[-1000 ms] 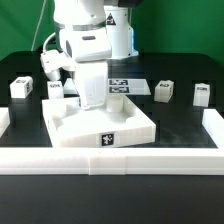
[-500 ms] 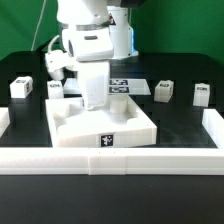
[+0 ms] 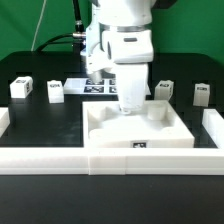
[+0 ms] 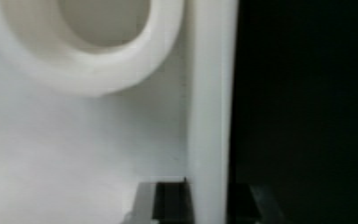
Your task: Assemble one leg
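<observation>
- Gripper (image 3: 130, 108): on the Panda arm, pointed straight down over the far rim of the panel, near the middle of the exterior view. In the wrist view the gripper (image 4: 197, 204) shows a dark pad on each side of a thin white rim wall, so it looks pinched onto that rim.
- Panel (image 3: 105, 143): large flat white square with a raised rim, lying on the black table (image 3: 40, 125). A small tag is on its front wall. The wrist view shows the panel (image 4: 69, 140) up close with a round socket (image 4: 87, 40) in it.
- First leg (image 3: 19, 88): lying on its side on the table at the exterior view's far left, well apart from the gripper.
- Second leg (image 3: 55, 91): lying on its side just to the right of the first.
- Third leg (image 3: 163, 91): lying on its side beyond the panel's far right corner, near the arm.
- Fourth leg (image 3: 202, 93): lying on its side at the exterior view's far right.
- Marker board (image 3: 88, 87): flat on the table behind the arm, partly hidden.
- Rail (image 3: 60, 165): white, along the table's front edge.
</observation>
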